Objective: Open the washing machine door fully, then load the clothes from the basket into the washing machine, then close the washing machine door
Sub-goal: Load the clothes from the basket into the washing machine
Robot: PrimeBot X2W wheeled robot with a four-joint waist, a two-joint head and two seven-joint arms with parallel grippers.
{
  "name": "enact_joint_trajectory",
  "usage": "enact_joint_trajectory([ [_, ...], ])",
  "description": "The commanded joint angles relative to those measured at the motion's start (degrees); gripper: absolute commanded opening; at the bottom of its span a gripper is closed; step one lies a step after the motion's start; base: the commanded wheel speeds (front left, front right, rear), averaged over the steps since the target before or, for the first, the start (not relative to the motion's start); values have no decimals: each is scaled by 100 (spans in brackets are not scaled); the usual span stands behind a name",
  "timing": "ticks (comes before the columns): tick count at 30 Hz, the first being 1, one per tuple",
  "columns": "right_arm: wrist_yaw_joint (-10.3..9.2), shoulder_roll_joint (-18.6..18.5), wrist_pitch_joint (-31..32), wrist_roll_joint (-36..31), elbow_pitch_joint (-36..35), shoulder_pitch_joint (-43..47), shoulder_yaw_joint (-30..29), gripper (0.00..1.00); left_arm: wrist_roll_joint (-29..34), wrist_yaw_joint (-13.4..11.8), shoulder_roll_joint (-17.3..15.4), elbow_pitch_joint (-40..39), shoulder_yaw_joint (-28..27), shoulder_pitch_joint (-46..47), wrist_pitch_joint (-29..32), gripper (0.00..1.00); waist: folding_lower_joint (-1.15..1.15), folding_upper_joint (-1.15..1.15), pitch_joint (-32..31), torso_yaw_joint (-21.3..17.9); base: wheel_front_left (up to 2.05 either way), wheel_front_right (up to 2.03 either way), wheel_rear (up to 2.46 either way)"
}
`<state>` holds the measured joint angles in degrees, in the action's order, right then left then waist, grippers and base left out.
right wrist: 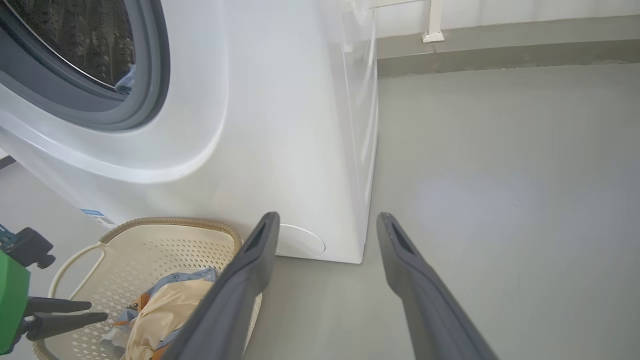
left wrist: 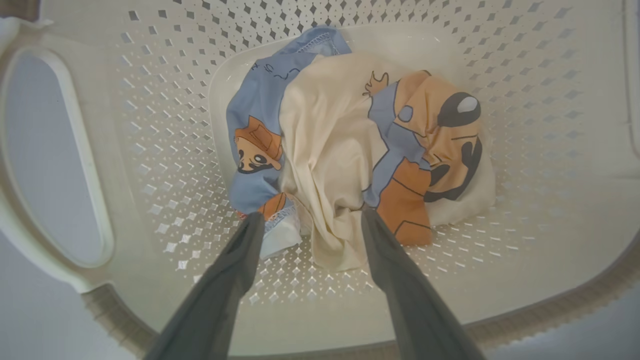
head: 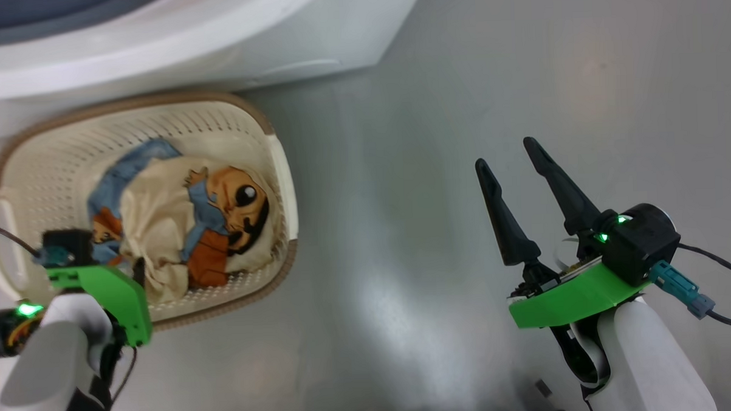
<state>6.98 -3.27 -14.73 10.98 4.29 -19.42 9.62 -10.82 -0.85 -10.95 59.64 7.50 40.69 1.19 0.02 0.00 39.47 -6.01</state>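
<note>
Item one, left gripper point(left wrist: 311, 215): I see both fingers spread wide above the basket point(left wrist: 150, 150), tips well above the clothes point(left wrist: 340, 150), one on either side of a cream fold. Nothing is clamped, and the tips do not touch the cloth. Item two, right gripper point(head: 506, 153): fingers equally wide apart, empty, over bare grey floor point(head: 458, 74), well apart from the basket. Item three, clothes: a small bundle, light blue and cream with orange cartoon figures, lying on the basket bottom. Item four, basket: on the floor just in front of the washing machine point(right wrist: 280, 125). Item five, washing machine: white, its opening uncovered in my right wrist view, grey gasket point(right wrist: 125, 110) and steel drum point(right wrist: 85, 35) exposed.
</note>
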Motion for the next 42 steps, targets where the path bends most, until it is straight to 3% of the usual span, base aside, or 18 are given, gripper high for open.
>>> enact_joint_trajectory([
  [1, 51, 38, -27, 84, -154, 22, 146, 100, -14, -61, -250, 24, -168, 61, -82, 100, -2, 0, 432, -266, 0, 0, 0],
  [15, 51, 39, -27, 156, -297, -6, 160, 100, -123, -174, -570, 978, -205, 1068, -245, 100, -2, 0, 1126, -512, 0, 0, 0],
  [23, 51, 39, -27, 117, -431, 45, 133, 100, -144, -258, -799, 1190, -174, 1477, -125, 100, -2, 0, 1479, -623, 0, 0, 0],
  [35, 51, 39, -27, -34, -665, 231, 56, 100, -317, -220, -842, 1327, -191, 1905, -1, 99, -2, 0, 1835, -717, 0, 0, 0],
  [36, 51, 39, -27, -53, -683, 249, 42, 100, -331, -210, -831, 1334, -190, 1926, 2, 81, -2, 0, 1852, -719, 0, 0, 0],
  [37, 51, 39, -27, -72, -698, 266, 24, 100, -315, -196, -819, 1342, -156, 1940, 20, 51, -2, 0, 1867, -718, 0, 0, 0],
  [38, 51, 39, -27, -90, -714, 285, 3, 100, -309, -193, -806, 1349, -135, 1951, 28, 37, -2, 0, 1877, -713, 0, 0, 0],
  [40, 51, 39, -27, -133, -759, 340, -62, 100, -320, -216, -760, 1364, -105, 1974, -3, 0, -2, 0, 1890, -689, 0, 0, 0],
  [42, 51, 39, -27, -146, -768, 355, -82, 100, -328, -221, -737, 1369, -99, 1975, -17, 0, -2, 0, 1888, -677, 0, 0, 0],
])
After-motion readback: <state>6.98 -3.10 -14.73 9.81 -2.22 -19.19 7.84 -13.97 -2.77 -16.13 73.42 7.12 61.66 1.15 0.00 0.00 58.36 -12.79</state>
